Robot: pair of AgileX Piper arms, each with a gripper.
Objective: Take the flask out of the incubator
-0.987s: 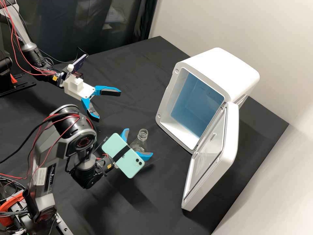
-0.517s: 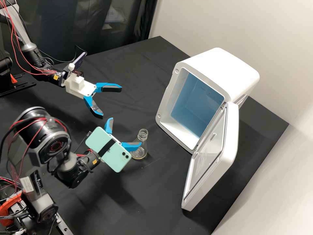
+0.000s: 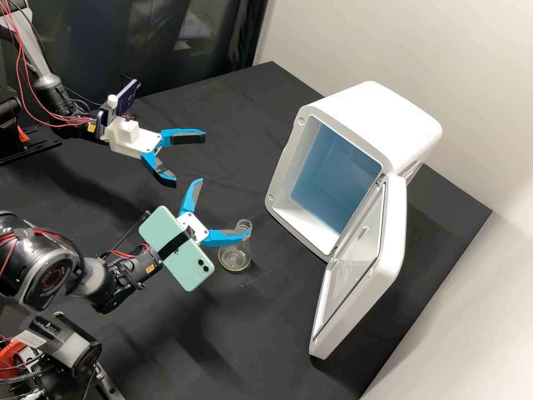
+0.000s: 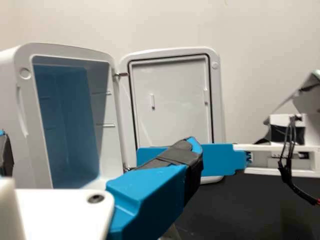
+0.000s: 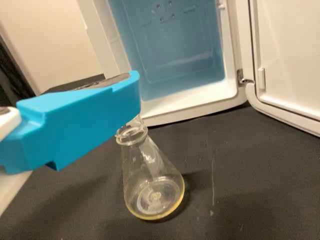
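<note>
**Change.** One second ago the right gripper [image 3: 222, 205] was open around the flask [image 3: 236, 251]. Half a second ago it had begun to back away. It has now drawn back further left and lifted, with its fingers wide apart. In the high view one finger crosses the flask neck. In the right wrist view that finger [image 5: 75, 125] sits beside and above the flask mouth, and contact cannot be confirmed. The left gripper [image 3: 187, 157], farther back and to the left, has shifted slightly. It is also spread open and holds nothing.

**Flask position.** The flask stands upright on the bench [image 3: 233, 105], outside the incubator [image 3: 377, 122]. It is just left of the incubator's open front. A thin amber residue shows at its base in the right wrist view [image 5: 150, 175].

**Incubator.** The door [image 3: 361, 261] hangs open to the near right. The blue chamber is vacant.

**Task status.** Judged from these positions, removal is complete and the flask is set down. Only withdrawal of the right arm remains. The finger must clear the neck without tipping the flask.
</note>
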